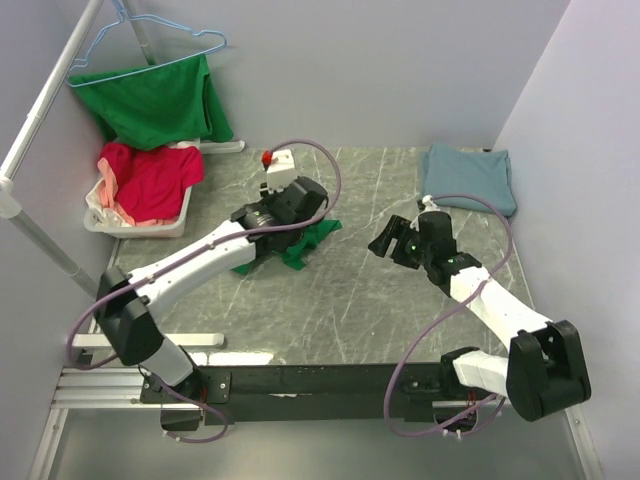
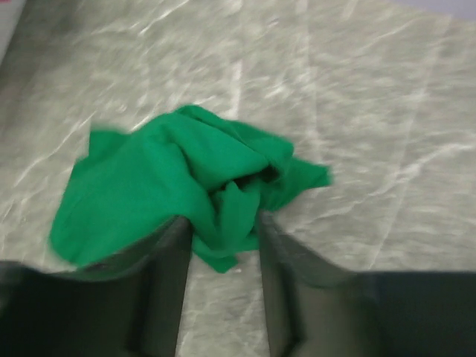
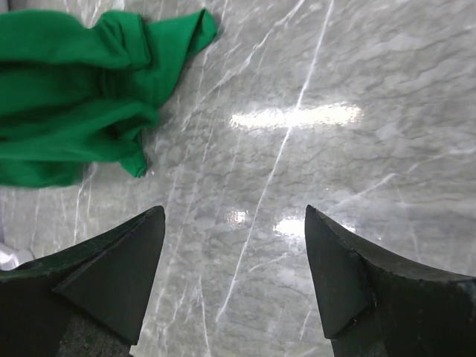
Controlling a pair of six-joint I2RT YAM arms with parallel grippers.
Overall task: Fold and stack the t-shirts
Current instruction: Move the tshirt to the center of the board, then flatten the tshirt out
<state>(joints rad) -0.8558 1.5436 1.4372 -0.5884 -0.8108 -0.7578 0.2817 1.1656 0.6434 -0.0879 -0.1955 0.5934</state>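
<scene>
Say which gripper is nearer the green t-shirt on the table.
Left. The left gripper is high above the green t-shirt; the right gripper hovers apart beside it.

A bright green t-shirt (image 1: 310, 245) lies crumpled left of centre. A blue-grey t-shirt (image 1: 468, 177) lies folded flat, upper right. A red t-shirt (image 1: 150, 178) is heaped on a pink t-shirt (image 1: 103, 193) at left. A darker green t-shirt (image 1: 155, 100) hangs upper left.

T-shirt (image 1: 305, 245) on table (image 1: 340, 310); bin (image 1: 135, 228) behind-left

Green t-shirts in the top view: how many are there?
2. The hanging green t-shirt is at back left above the bin; the crumpled green t-shirt lies mid-table below the left gripper. More may be hidden in the bin.
</scene>
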